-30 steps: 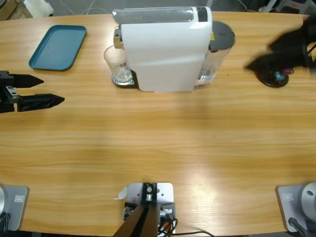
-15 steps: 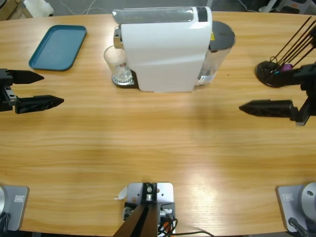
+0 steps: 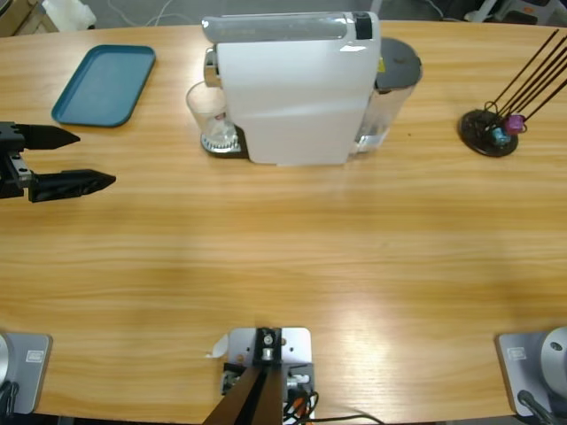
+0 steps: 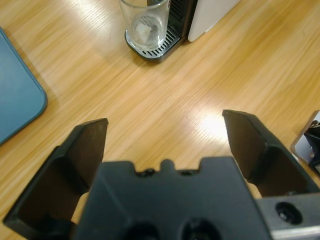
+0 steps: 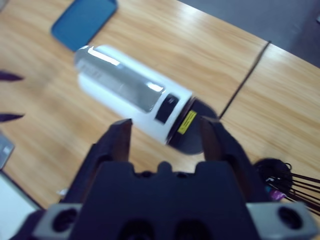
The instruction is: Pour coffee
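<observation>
A clear drinking glass (image 3: 210, 115) stands on the drip grate of the white coffee machine (image 3: 297, 88), under its spout. The left wrist view shows the glass (image 4: 145, 22) straight ahead at the top; I see no tan coffee in it. My left gripper (image 3: 75, 159) hovers at the table's left edge, open and holding nothing, its jaws pointing right, well short of the glass. My right gripper (image 5: 166, 137) is out of the high view. It is open and holding nothing, and looks down from high up on the machine (image 5: 132, 97).
A blue tray (image 3: 104, 84) lies at the back left. A black stand with thin sticks (image 3: 490, 133) sits at the back right. The machine's grey-lidded water tank (image 3: 390, 88) is on its right side. Bare wood stretches across the table's middle and front.
The right arm, at the right edge of the high view half a second ago, has drawn out of it. The left gripper and the glass have not moved.
</observation>
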### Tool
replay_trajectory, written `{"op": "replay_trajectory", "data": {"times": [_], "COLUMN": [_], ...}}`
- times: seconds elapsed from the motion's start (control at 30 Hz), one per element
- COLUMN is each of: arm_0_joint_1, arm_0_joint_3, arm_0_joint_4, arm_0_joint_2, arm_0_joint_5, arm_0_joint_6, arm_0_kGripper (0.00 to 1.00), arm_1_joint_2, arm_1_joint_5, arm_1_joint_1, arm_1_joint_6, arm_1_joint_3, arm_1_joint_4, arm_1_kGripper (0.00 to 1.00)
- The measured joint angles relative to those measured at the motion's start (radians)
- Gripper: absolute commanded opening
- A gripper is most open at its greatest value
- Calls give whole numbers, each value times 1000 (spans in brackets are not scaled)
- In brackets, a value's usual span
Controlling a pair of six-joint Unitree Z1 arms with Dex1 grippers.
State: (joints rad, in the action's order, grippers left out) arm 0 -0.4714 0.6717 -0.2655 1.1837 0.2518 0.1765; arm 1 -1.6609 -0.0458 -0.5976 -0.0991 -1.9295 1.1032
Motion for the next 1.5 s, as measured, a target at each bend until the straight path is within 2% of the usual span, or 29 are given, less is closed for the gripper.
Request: {"op": "replay_trajectory", "data": {"times": [0.13,0.43,0.83,1.17,1.5], "arm_0_joint_1": [1,1,1,1,1], "arm_0_joint_3": [0,0,0,0,30], "arm_0_joint_4": [0,0,0,0,92], "arm_0_joint_2": [0,15,31,48,68], "arm_0_joint_5": [0,0,0,0,31], "arm_0_joint_6": [0,0,0,0,4], "arm_0_kGripper": [996,996,996,996,996], "arm_1_joint_2": [-115,-131,-225,-244,-261], "arm_1_joint_5": [29,49,23,-17,-48], "arm_1_joint_1": [6,6,5,-1,-6], "arm_1_joint_6": [-7,-8,-8,-8,-8], "arm_1_joint_3": [-109,-117,-132,-159,-159], "arm_1_joint_4": [60,88,102,125,129], "arm_1_kGripper": [0,0,0,0,0]}}
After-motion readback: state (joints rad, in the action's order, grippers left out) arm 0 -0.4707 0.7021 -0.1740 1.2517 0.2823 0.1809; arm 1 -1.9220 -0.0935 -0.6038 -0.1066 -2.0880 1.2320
